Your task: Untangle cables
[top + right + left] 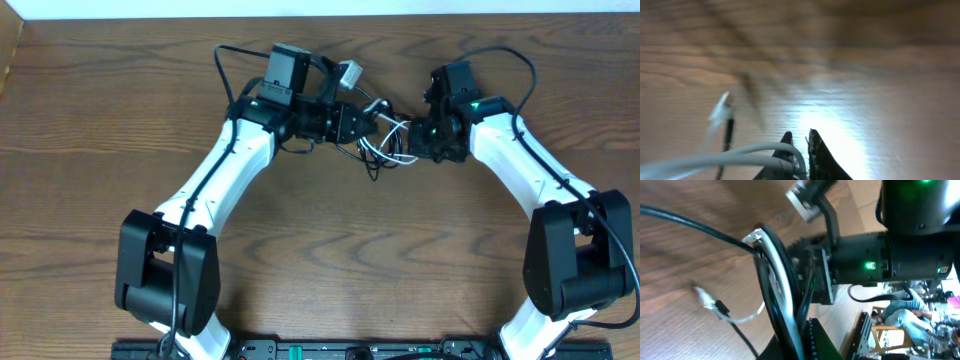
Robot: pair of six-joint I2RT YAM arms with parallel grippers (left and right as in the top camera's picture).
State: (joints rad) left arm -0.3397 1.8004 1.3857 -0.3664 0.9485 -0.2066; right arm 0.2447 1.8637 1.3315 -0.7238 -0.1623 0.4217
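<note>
The cables [385,146], thin black cords and one white one, hang in a tangle between my two grippers over the far middle of the wooden table. My left gripper [362,122] is shut on a bundle of black and white cords [776,275], which hangs down from its jaws [799,342]. My right gripper [422,136] faces it from the right. In the right wrist view its jaws [801,139] are shut on the white cable [740,156]. A white cable end with a small plug [710,301] hangs loose just above the wood and also shows in the right wrist view [722,111].
A silver camera [350,72] on a black bracket sticks out above the left wrist. The table's far edge [320,14] lies just behind both arms. Bare wood [380,250] lies in front of the tangle.
</note>
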